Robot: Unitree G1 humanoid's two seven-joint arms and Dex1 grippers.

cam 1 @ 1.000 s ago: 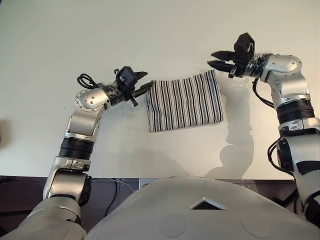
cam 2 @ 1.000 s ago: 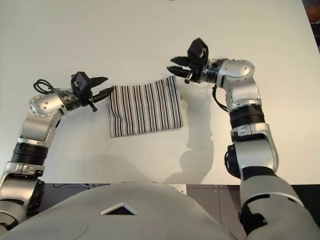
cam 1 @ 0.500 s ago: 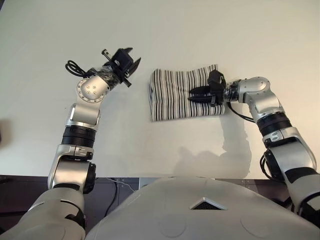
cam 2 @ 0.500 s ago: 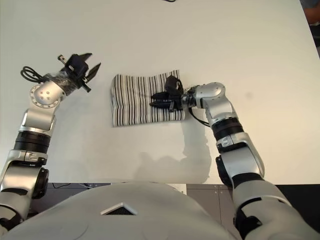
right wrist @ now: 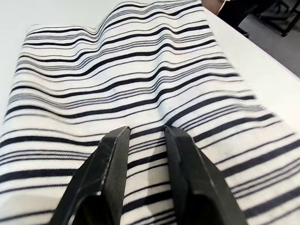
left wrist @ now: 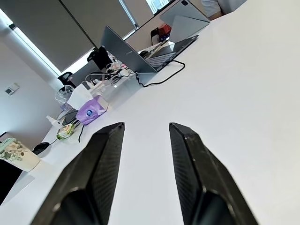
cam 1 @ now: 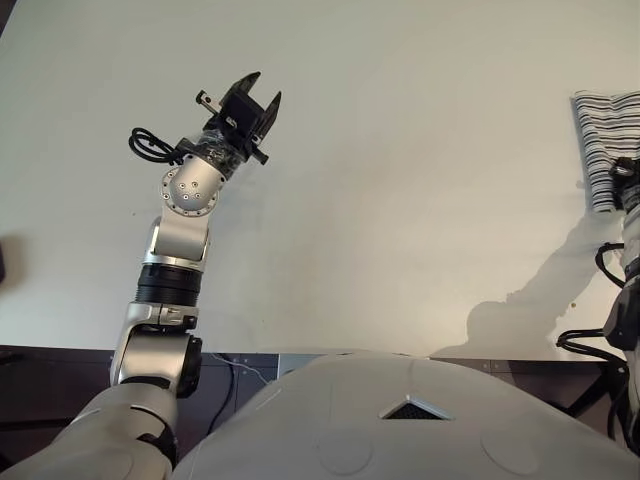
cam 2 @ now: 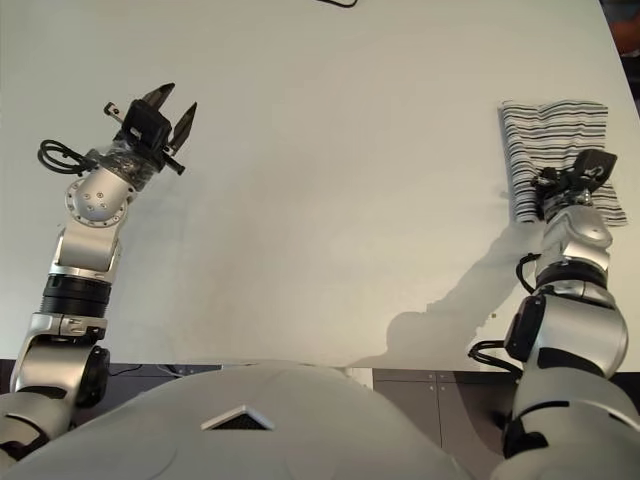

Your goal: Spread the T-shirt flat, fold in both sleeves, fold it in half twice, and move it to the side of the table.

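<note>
T-shirt (cam 2: 545,135): we slid it, folded, from centre to right edge; placement looked done.
Right end effector (right wrist: 146,129): resting on it.
Left end effector (cam 1: 265,86): fingers apart.

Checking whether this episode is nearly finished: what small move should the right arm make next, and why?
Probably lift the right end effector straight off the T-shirt. The shirt lies folded by the table's right edge, so the task looks done, and the end effector rests on it; dragging sideways could disturb the fold.

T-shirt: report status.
Left gripper open, above table. Right gripper on folded T-shirt at table's right edge. Laptops far back, not in the way.
</note>
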